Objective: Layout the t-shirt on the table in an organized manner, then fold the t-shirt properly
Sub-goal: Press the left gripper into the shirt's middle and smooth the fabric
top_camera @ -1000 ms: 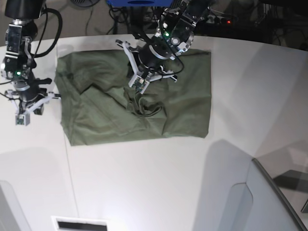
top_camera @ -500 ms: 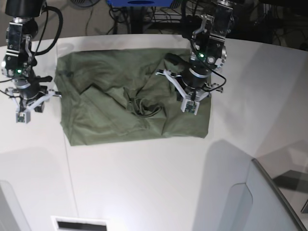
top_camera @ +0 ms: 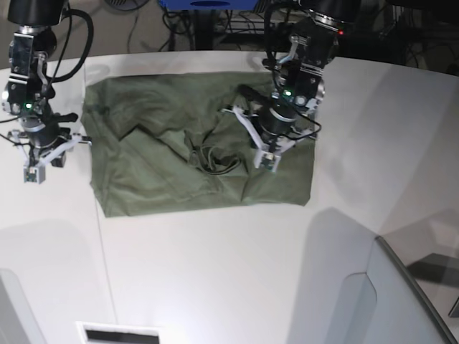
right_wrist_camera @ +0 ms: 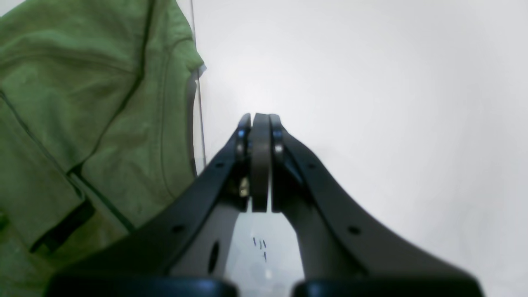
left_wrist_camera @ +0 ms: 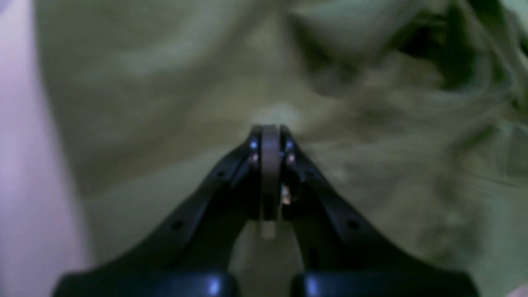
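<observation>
White bench [top_camera: 215,272], one olive t-shirt [top_camera: 158,179], two arms.
Base: the t-shirt lies spread, rumpled mid-cloth; left pincer [top_camera: 267,159] above it. Left wrist: pincer [left_wrist_camera: 270,140] pressed closed, empty, over cloth [left_wrist_camera: 165,82]. Right wrist: right pincer [right_wrist_camera: 260,128] closed, empty, over bare bench [right_wrist_camera: 371,82] beside a sleeve [right_wrist_camera: 103,103].

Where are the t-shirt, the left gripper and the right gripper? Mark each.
t-shirt [top_camera: 150,179], base view, flat lower front.
left gripper [top_camera: 268,162], base view, closed tips.
right gripper [right_wrist_camera: 260,119], right wrist view, closed tips.
</observation>
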